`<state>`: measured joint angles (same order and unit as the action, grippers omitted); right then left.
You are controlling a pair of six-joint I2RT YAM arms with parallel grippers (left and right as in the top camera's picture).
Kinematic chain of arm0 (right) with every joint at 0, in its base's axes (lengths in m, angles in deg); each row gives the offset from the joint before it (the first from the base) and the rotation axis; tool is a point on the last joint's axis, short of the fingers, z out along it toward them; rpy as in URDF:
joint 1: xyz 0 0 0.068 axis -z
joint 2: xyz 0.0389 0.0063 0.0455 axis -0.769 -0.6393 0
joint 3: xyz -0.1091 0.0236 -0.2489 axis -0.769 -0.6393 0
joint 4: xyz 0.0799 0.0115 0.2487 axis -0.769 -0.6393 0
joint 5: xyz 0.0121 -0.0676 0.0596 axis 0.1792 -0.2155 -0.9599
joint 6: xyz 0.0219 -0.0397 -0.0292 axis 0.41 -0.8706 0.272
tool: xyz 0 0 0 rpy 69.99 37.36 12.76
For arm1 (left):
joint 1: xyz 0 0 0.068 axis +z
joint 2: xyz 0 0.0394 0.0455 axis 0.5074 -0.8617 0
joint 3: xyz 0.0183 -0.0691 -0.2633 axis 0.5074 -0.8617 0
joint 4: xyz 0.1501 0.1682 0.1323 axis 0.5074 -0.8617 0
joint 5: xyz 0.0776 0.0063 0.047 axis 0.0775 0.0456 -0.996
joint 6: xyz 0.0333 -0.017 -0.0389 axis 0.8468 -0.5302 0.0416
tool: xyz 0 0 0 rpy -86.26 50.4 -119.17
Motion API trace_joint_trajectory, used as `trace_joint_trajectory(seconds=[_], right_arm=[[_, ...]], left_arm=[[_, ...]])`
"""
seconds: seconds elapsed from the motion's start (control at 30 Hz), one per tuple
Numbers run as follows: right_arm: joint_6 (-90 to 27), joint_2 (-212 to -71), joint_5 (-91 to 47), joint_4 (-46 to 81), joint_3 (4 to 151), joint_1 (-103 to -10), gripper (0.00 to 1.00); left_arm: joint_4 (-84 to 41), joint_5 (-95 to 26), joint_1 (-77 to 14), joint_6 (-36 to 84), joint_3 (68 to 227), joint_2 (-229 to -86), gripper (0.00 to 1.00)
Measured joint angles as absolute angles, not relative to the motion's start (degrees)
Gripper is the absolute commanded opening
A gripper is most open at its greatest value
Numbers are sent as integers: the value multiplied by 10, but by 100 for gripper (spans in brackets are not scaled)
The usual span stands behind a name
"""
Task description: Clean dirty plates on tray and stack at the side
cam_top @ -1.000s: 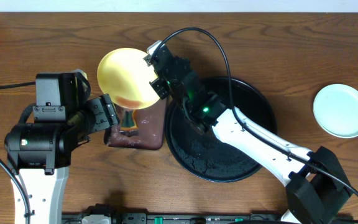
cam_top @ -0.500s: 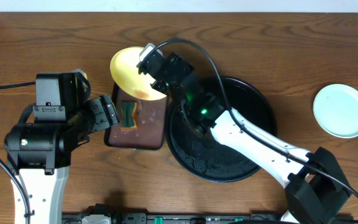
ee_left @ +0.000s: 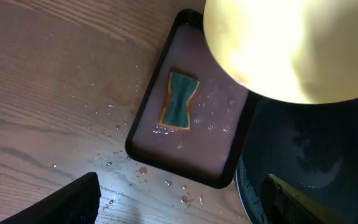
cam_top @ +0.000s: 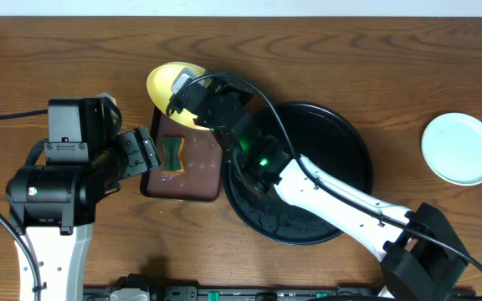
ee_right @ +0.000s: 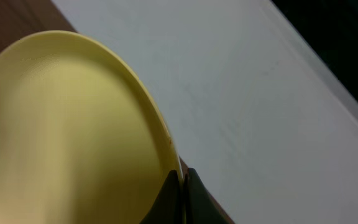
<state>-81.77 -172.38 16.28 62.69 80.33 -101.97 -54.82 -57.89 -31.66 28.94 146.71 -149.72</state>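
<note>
**Where things lie on the desk [cam_top: 392, 67]**

The big tray [cam_top: 346, 138] sits near the middle. The small tray [cam_top: 199, 176] lies just beside its left rim, with the sponge [cam_top: 172, 153] in it, toward the left side. The left plate [cam_top: 159, 84] hangs in the air above the small tray's far end. The right plate [cam_top: 459, 148] rests on the desk, well apart to the right of the big tray.
</note>
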Motion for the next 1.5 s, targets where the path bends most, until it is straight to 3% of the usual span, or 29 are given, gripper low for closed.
trace_joint_trajectory(seconds=[1.5], right_arm=[[-865, -1724, 215, 647, 803, -1039, 1]], left_arm=[[-548, -579, -317, 289, 1467, -1497, 83]])
